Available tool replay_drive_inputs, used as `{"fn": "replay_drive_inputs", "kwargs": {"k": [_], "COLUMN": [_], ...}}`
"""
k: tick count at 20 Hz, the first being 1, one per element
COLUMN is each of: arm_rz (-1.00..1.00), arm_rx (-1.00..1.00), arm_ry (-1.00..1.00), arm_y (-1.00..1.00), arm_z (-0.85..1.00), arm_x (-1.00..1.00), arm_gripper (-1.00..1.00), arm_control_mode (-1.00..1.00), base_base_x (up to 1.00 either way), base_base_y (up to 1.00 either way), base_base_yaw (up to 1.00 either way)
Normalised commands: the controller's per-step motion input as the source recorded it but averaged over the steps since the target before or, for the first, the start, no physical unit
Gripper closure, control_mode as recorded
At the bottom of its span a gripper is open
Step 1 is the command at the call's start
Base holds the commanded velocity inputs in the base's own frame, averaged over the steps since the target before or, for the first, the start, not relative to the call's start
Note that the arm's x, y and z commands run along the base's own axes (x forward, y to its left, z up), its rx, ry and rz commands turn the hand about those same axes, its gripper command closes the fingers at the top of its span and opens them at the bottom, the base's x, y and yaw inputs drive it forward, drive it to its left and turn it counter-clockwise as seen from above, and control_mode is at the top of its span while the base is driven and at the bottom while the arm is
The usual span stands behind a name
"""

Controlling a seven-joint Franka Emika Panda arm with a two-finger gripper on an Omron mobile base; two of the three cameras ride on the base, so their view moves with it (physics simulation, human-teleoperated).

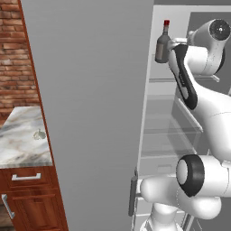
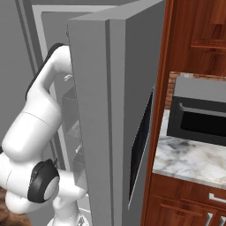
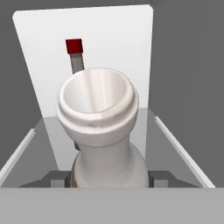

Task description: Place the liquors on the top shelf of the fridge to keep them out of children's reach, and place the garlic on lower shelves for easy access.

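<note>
Pale cream bottle [image 3: 103, 131] sitting pinched in the gripper [image 3: 109, 179] over the top shelf [image 3: 175, 144], red-capped dark bottle [image 3: 75, 54] standing behind at eleven o'clock, fridge [image 1: 90, 113] door hanging open

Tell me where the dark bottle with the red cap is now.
The dark bottle stands upright on the fridge's top shelf, behind the pale bottle.

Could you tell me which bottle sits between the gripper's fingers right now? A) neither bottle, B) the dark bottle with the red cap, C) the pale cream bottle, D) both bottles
C: in the hand view the pale cream bottle sits clamped between the gripper fingertips, while the red-capped dark bottle stands apart behind it on the top shelf of the fridge.
</note>
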Motion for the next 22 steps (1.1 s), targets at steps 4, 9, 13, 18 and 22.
{"fn": "replay_drive_inputs", "kwargs": {"k": [4,9,13,18,22], "arm_rz": [0.0,0.02,0.01,0.0,0.0], "arm_rx": [0.0,0.0,0.0,0.0,-0.01], "arm_ry": [0.08,0.04,0.05,0.04,0.01], "arm_y": [-0.05,-0.08,0.0,0.0,0.0], "arm_z": [0.0,0.0,0.0,-0.09,-0.12], "arm_x": [-0.13,-0.29,-0.07,0.08,0.26], "arm_gripper": [1.0,1.0,1.0,1.0,1.0], "arm_control_mode": [-1.0,-1.0,-1.0,-1.0,-1.0], "base_base_x": [0.0,0.0,0.0,0.0,0.0], "base_base_y": [0.0,0.0,0.0,0.0,0.0], "base_base_yaw": [0.0,0.0,0.0,0.0,0.0]}}
